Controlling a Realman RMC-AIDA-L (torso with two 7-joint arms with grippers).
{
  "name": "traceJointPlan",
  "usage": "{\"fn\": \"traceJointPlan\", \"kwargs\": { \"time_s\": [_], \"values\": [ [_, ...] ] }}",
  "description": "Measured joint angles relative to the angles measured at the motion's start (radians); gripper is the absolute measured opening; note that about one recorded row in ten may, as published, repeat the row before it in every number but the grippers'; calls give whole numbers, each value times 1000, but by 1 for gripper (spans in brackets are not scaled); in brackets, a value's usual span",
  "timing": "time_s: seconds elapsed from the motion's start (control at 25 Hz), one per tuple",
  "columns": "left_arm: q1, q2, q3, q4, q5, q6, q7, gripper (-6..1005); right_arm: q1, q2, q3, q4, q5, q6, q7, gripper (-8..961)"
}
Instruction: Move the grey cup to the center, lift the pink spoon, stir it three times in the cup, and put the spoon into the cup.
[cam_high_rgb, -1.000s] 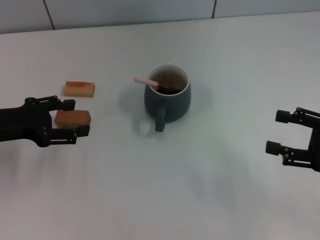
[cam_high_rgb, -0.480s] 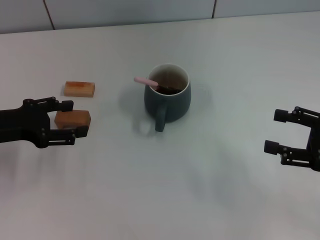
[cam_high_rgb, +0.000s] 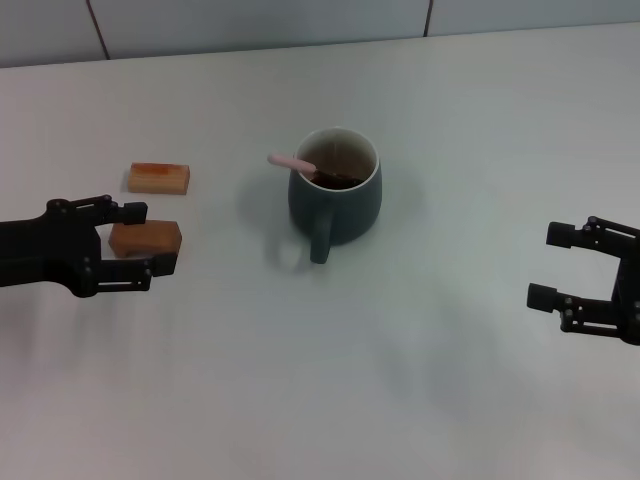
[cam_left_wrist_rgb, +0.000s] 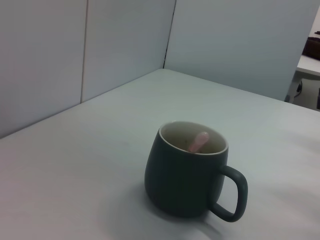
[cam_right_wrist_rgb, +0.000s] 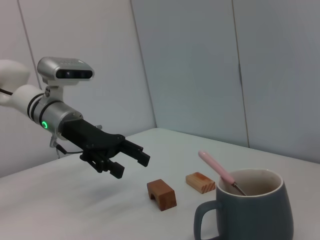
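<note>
While the grey cup (cam_high_rgb: 336, 193) stands upright near the middle of the tabletop (cam_high_rgb: 470, 130), the pink spoon (cam_high_rgb: 293, 162) rests inside it; its metal end is down in the brown residue, and its pale handle leans over the rim on the side toward the tabletop's left edge; the cup's handle points toward the near edge. The left gripper (cam_high_rgb: 140, 240) hovers by the left edge, well apart from the cup, its fingers spread and holding nothing; in the head view a brown block (cam_high_rgb: 145, 238) shows between those fingers, but the right wrist view shows the gripper raised above the tabletop, clear of the block; a second, paler block (cam_high_rgb: 159, 178) lies just beyond the first, toward the far edge. The right gripper (cam_high_rgb: 553, 266) hangs near the right edge, also well apart from the cup, fingers spread and empty. Grey wall panels (cam_high_rgb: 250, 20) rise behind the far edge.
</note>
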Motion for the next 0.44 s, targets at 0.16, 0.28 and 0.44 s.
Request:
{"fn": "traceJointPlan", "kwargs": {
  "time_s": [0.16,0.28,0.44],
  "values": [
    [0,1,-1,0,0,1,0,844,0,0,-1,0,-1,1,1,825],
    [0,1,-1,0,0,1,0,844,0,0,-1,0,-1,1,1,825],
    [0,1,-1,0,0,2,0,844,-2,0,-1,0,-2,1,1,825]
  ]
}}
